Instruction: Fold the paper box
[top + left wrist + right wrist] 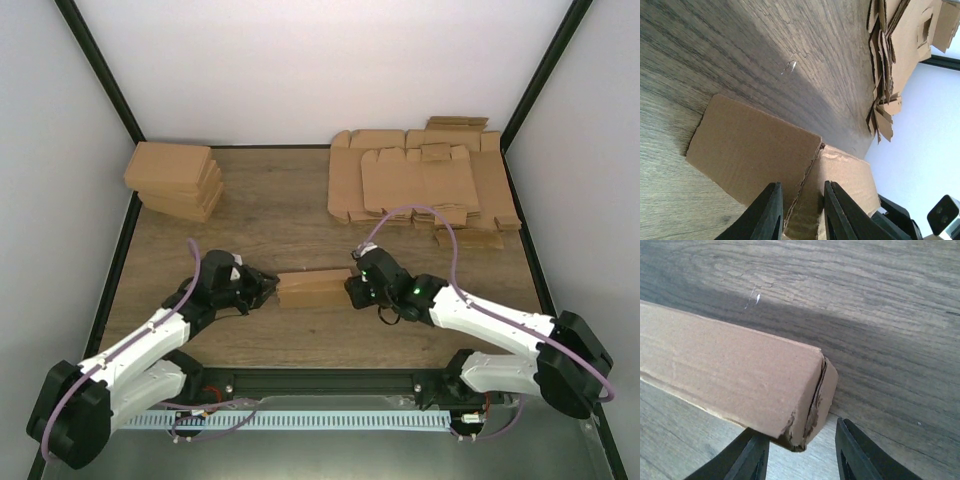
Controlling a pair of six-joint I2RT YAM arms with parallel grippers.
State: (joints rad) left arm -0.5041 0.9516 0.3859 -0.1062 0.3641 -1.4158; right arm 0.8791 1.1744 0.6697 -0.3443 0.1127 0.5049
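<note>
At the upper left of the overhead view I see a stack of shallow light-brown cardboard boxes (pixel 175 180) on the wood-grain bench (pixel 270 210), well apart from the work.

Lower and toward the centre, my left gripper (pixel 266 287) sits at the left end of the paper box (pixel 312 288), a long light-brown cardboard piece already brought up into a closed, bar-like shape lying crosswise in the middle of the bench. In the left wrist view the black fingers (pixel 769 215) are parted and straddle the seam where a flat panel meets the box's end. They look released rather than clenched, though I cannot tell whether they touch the cardboard.

At the box's right end is my right gripper (pixel 354 290), also released. In its wrist view the end corner, with a ragged, slightly gaping flap, sits just above one finger (pixel 752 457), and bare bench shows in the gap between the two.

At the upper right lies a spread of overlapping flat brown cardboard sheets (pixel 420 185), untouched.

I judge the body folded and the end closures in hand. Next I would hold the left end steady and press the right flap home, squarely, so the torn edge does not buckle or push the box along the bench.
</note>
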